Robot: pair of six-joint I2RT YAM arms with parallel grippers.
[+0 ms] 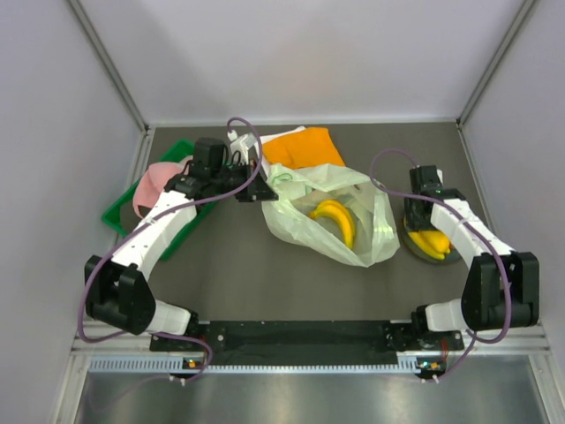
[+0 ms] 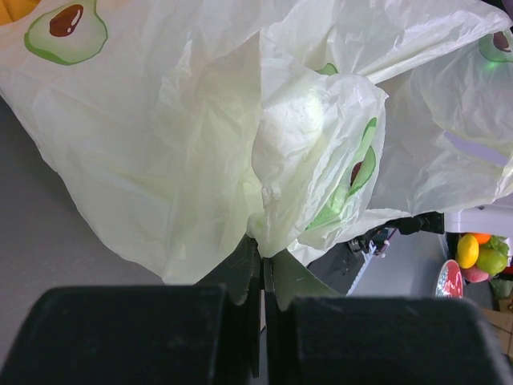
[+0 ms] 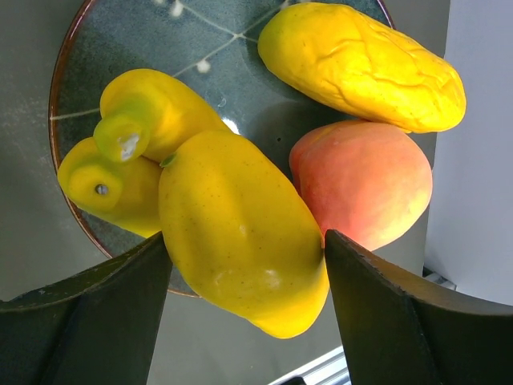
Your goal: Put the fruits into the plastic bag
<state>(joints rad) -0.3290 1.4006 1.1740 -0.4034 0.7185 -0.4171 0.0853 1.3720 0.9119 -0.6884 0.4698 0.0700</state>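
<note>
Right jaws flank 1 plump yellow fruit; 1 banana bunch in bag.

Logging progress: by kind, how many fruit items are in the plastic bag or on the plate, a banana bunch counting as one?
Bright yellow banana bunches: 2 (bagged bunch in the translucent pale green plastic bag, plate bunch on the round blue-grey plate)
Wrinkled yellow oblong fruit: 1
Peach-coloured round fruit: 1
Plump smooth yellow fruit: 1
Total: 5

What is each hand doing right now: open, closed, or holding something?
Left hand: closed, pinching a fold of the plastic bag.
Right hand: open, straddling a yellow fruit on the plate.
</note>
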